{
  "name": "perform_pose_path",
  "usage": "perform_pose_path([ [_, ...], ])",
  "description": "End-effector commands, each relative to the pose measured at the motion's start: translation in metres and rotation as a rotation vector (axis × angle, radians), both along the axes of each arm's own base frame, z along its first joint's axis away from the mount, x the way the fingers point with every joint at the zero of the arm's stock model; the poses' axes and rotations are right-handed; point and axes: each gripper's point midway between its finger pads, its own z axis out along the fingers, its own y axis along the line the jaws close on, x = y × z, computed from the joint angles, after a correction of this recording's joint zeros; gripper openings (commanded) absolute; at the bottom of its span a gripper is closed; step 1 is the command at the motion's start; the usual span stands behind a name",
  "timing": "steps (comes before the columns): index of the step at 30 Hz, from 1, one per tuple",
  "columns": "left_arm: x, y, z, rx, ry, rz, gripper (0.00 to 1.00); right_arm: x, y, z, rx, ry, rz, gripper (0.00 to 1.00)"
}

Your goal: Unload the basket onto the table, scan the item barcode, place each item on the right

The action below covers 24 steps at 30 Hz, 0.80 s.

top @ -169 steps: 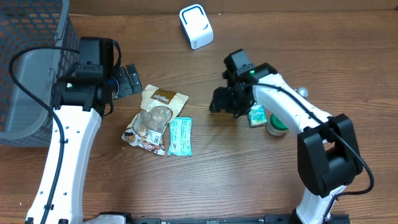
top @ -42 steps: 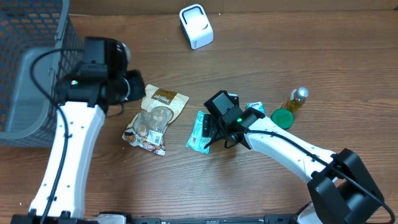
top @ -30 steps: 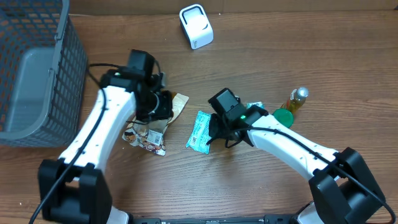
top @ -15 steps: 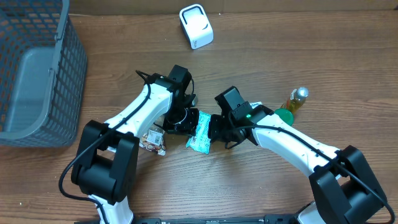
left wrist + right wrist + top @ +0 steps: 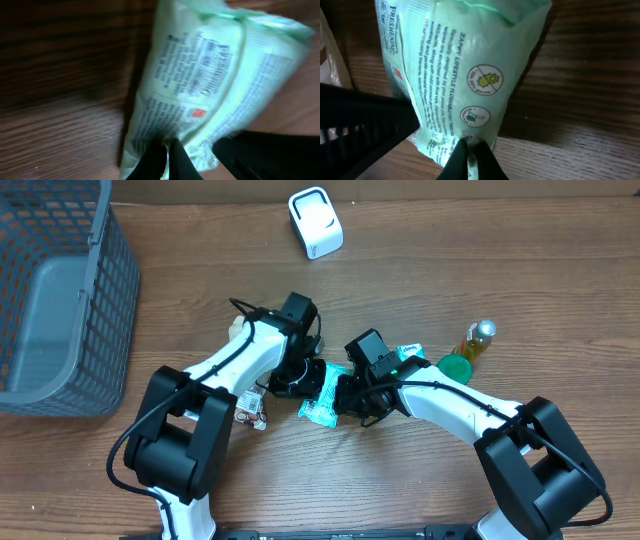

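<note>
Overhead, packet (image 5: 322,402) between left gripper (image 5: 304,382), right gripper (image 5: 345,396)

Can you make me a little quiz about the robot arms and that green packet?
1. Fill in: the scanner is coloured ____.
2. The left gripper and right gripper are both at the green packet. Which pinches it? A: left only. B: right only. C: both.
3. True or false: the green packet rests on top of the scanner.
Key: 1 white; 2 C; 3 false.
</note>
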Motion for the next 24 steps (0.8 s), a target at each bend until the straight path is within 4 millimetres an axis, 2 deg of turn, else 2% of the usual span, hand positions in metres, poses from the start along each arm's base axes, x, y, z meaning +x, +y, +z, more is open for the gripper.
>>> perform_pose_path([
  [1, 0.001, 0.029, -0.023, 0.172, -0.026, 0.055, 0.04, -0.007, -0.003, -0.009, -0.012, 0.030, -0.001, 0.04],
  [5, 0.005, 0.041, -0.025, 0.227, -0.052, 0.053, 0.04, -0.007, -0.003, -0.009, -0.012, 0.029, 0.000, 0.04],
  [8, 0.017, 0.042, -0.008, 0.210, -0.065, 0.076, 0.04, -0.006, -0.003, -0.009, -0.012, 0.028, 0.000, 0.04],
  [11, 0.022, 0.032, 0.011, 0.142, -0.044, 0.090, 0.04, -0.006, -0.003, -0.009, -0.012, 0.028, 0.000, 0.04],
  [13, 0.016, 0.027, 0.018, 0.119, -0.008, 0.086, 0.04, -0.006, -0.003, -0.009, -0.012, 0.029, 0.000, 0.04],
  [16, 0.000, 0.030, 0.017, 0.142, 0.047, 0.059, 0.04, -0.006, -0.003, -0.009, -0.012, 0.029, 0.000, 0.04],
  [24, -0.028, 0.014, 0.001, 0.107, 0.093, -0.019, 0.04, -0.006, -0.002, -0.009, -0.010, 0.026, 0.000, 0.04],
])
